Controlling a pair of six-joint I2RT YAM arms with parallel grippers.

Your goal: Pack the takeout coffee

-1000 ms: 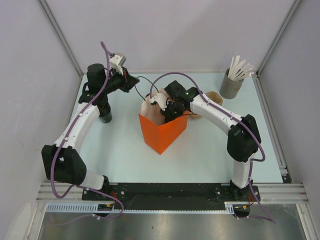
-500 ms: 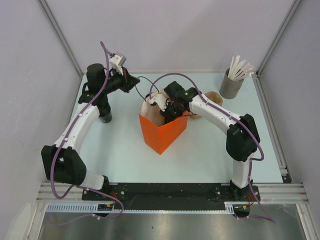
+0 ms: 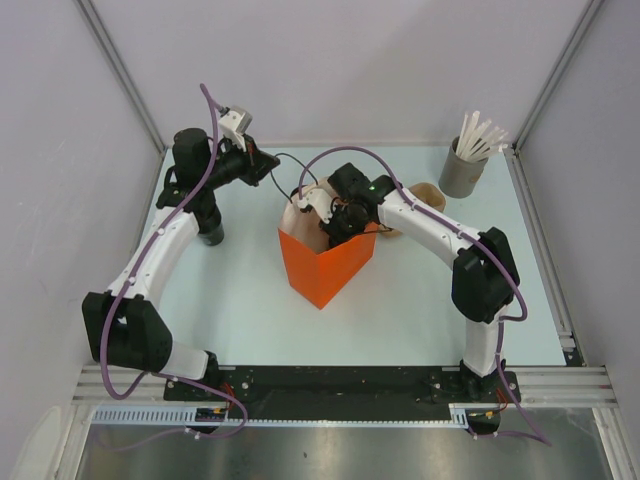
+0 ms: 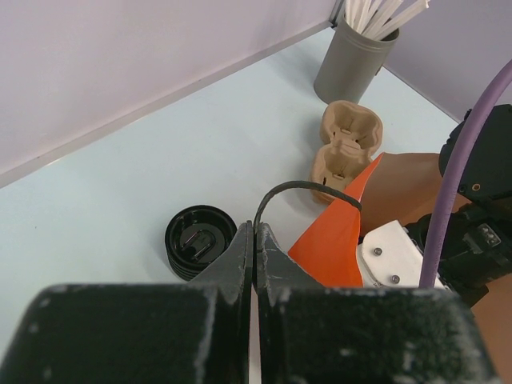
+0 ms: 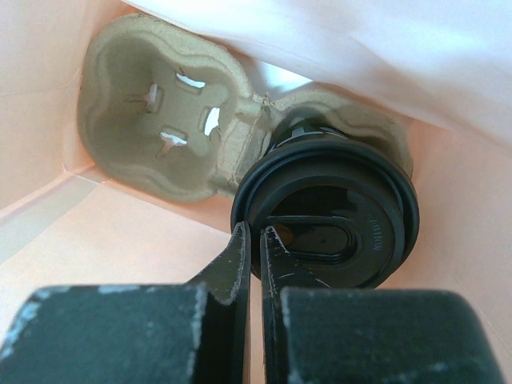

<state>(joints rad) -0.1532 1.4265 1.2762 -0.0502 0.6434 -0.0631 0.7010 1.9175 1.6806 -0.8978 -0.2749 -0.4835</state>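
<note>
Handle duty sits on the left. The left gripper is clamped fully together, w/ the thin black bag handle running out from between its tips. It's prob. pinched there, though the fingers hide the cord's end. The arm hangs off to the left of the orange bag, drawing that side of the mouth open. Best thing it can do is hold that pull even, no jerk, so the bag neither tips nor folds in on the other arm.

Middle: the right gripper is down inside the bag, jaws closed to a sliver, tips at the near rim of the takeout coffee. Can't tell from here whether it pinches the lid's lip or merely touches it. The cup stands upright in one pocket of the cardboard carrier on the bag floor. So the coffee looks packed, i.e. what's left is getting out cleanly. I'd say if a grip is on, let go before lifting, else the lid may pop. Then rise straight up, clear of the paper walls.

Right side: a spare carrier sits right by the bag and the grey tub of white sticks stands well apart from it, no obstacle.
</note>
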